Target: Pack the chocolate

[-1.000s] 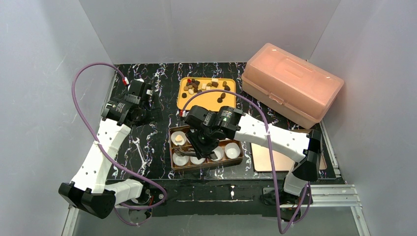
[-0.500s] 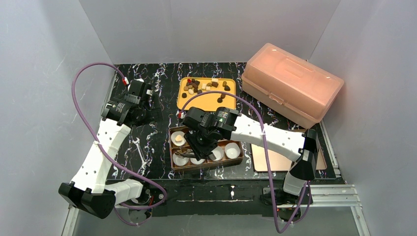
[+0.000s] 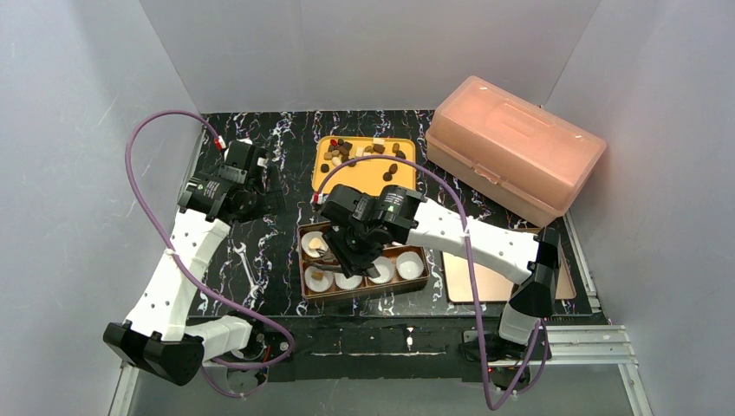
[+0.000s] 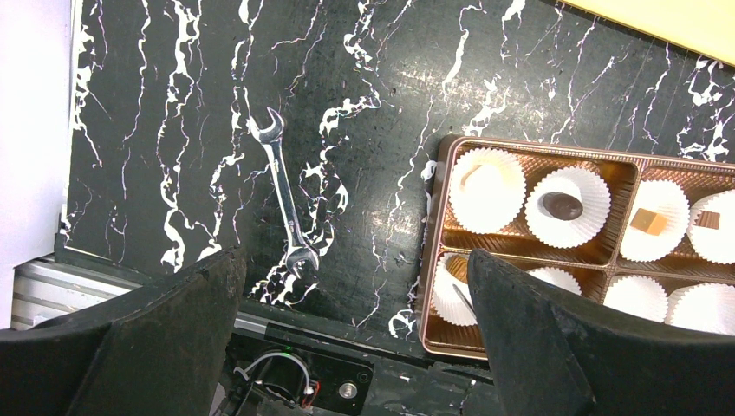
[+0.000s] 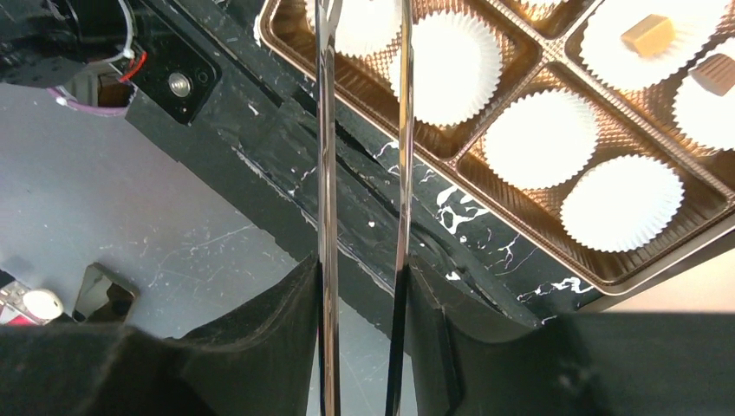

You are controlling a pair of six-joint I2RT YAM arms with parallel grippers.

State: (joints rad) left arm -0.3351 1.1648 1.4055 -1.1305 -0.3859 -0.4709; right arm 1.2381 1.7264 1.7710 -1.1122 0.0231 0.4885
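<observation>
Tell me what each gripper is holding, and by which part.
The right gripper holds metal tweezers by their rear end, the prongs pointing toward the chocolate box. The left gripper is open and holds nothing.

A box (image 3: pixel 364 293) of cups (image 3: pixel 410 265) is set near the front edge, with tweezers (image 5: pixel 325 130) held above it. Behind it a tray (image 3: pixel 368 178) is placed, chocolate (image 3: pixel 347 152) scattered on its far part. A wrench (image 3: pixel 245 260) is laid left of the box, a panel (image 3: pixel 478 282) right, a case (image 3: pixel 516 147) behind the panel.

The black marbled desk (image 3: pixel 286 139) bears a wrench (image 3: pixel 246 260), a brown box (image 3: pixel 364 293), a yellow tray (image 3: pixel 355 178), a pink case (image 3: pixel 516 147) and a copper lid (image 3: pixel 472 286).
</observation>
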